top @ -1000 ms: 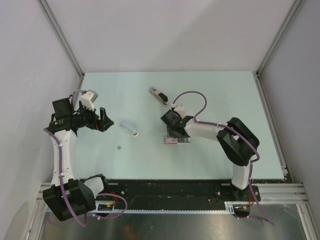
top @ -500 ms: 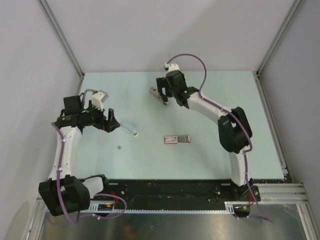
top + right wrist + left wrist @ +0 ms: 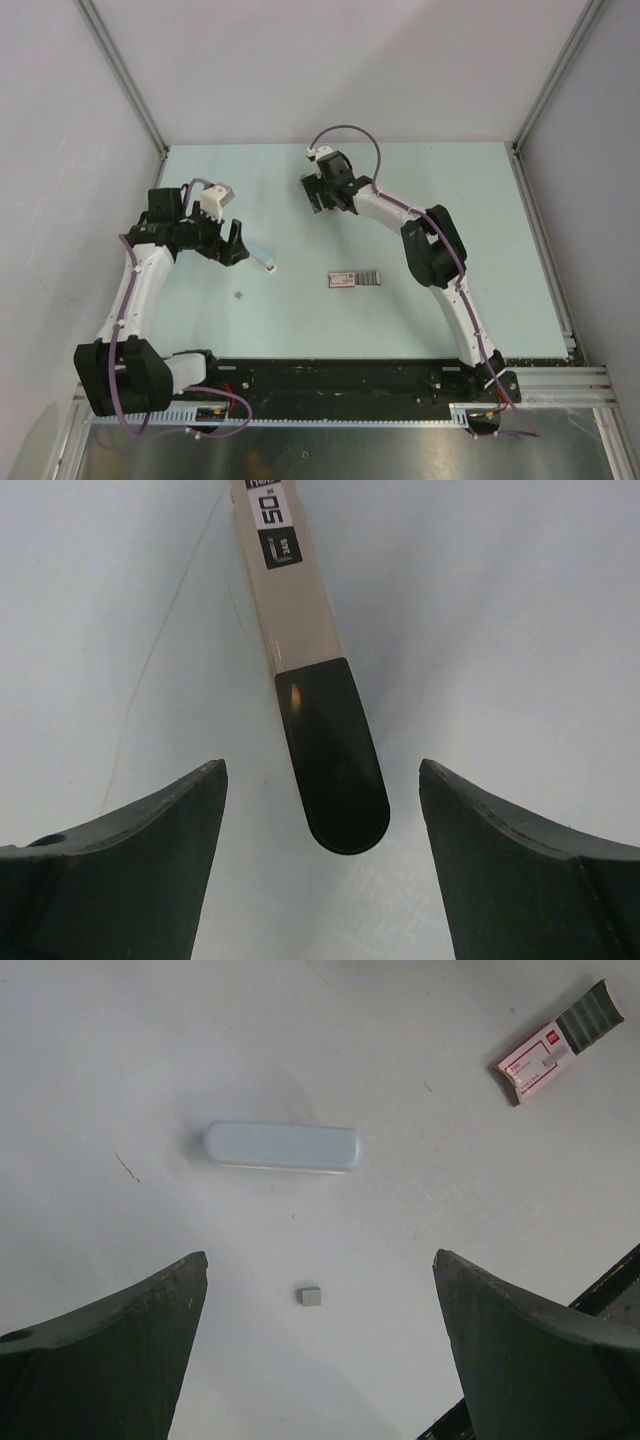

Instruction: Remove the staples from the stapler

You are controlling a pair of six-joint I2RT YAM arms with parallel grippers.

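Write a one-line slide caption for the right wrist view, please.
Open right tool poised over the black end of the beige stapler lying on the pale table.

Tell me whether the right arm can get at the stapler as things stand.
Probably yes. The right gripper hangs directly over the stapler with its jaws open. The stapler's black end lies between them, with bare table on either side. Nothing looks to block a straight descent.

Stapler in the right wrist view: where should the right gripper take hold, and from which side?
Probably across its long sides at the black rounded end of the stapler, coming straight down. The body lies flat and narrow, and the open right gripper has one finger on each side of it.
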